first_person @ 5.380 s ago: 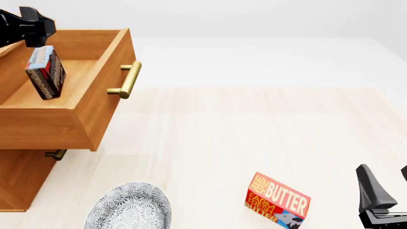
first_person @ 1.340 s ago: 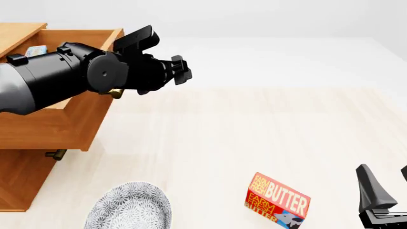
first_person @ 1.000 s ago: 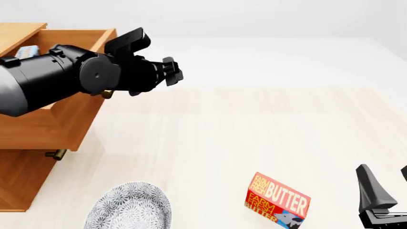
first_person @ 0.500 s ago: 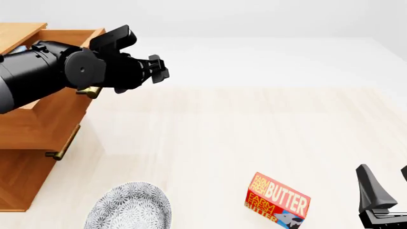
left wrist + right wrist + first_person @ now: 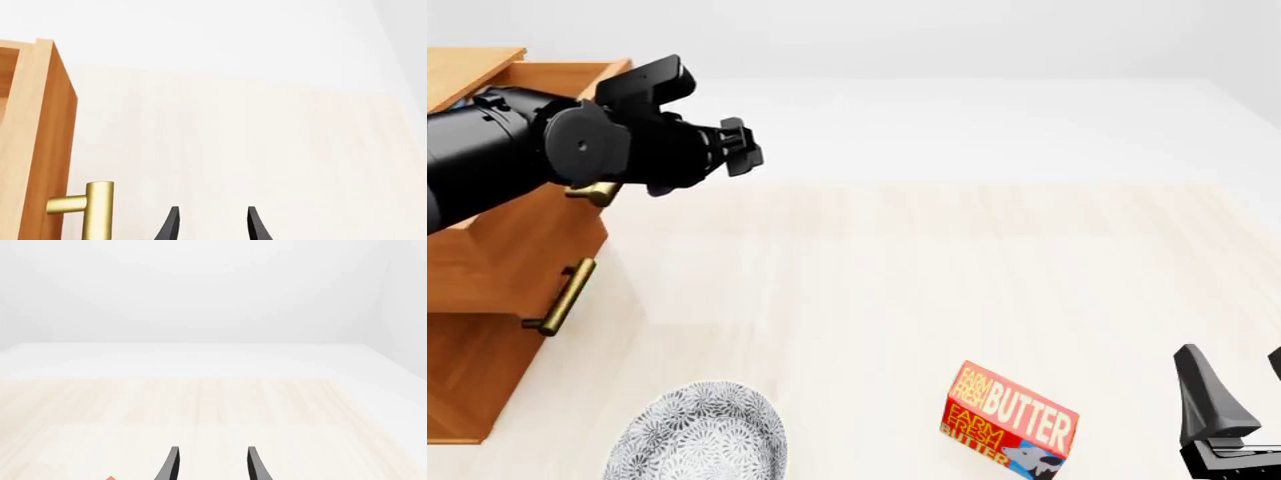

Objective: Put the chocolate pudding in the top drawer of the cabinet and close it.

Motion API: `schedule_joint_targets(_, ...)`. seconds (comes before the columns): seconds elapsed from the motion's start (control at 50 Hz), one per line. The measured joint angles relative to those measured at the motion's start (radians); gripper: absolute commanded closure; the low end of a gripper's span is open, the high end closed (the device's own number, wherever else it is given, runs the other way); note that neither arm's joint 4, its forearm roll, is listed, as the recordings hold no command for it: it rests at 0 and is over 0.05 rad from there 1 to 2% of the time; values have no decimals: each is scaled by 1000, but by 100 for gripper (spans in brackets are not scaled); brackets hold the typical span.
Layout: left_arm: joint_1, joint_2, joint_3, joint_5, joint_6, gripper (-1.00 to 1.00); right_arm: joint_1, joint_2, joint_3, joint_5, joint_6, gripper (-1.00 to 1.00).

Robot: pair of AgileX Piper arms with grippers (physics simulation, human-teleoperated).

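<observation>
At the far left of my front camera stands the cabinet [image 5: 467, 390], light brown wood against the edge of the picture; its top drawer [image 5: 521, 250] juts out only partly, and my left arm covers most of the opening, so I cannot see the chocolate pudding in any view and cannot say where it lies; the brass handle [image 5: 594, 192] of that drawer peeks out just under the arm, and the lower handle [image 5: 561, 297] shows on the drawer front beneath it. My left hand [image 5: 738, 150] reaches out to the right past the drawer front, above the table [image 5: 961, 270]; in the left wrist view its two fingers [image 5: 171, 226] stand apart with only bare table between them, gripping nothing, and the drawer's handle sits just beside them, off to one side of the fingers rather than between them; the drawer's wooden front fills the edge of that view.

Further along, near the bottom of the front view, lies a round patterned plate [image 5: 701, 435], grey and white, well apart from the cabinet's foot; to its right a red butter box [image 5: 1009, 420] stands tilted on the table. At the far right my right hand [image 5: 1228, 415] sits low at the corner, well apart from everything; in its wrist view the fingers [image 5: 171, 466] are apart and empty, pointing over bare table, with a small orange-red corner at the lower edge.
</observation>
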State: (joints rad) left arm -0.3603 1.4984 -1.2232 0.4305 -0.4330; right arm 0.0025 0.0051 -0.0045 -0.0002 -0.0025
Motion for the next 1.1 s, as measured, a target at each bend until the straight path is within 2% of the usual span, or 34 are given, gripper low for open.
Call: schedule_joint_targets(1.1,127,-31,40,26,55,-100,0,0,0,0,0,-100)
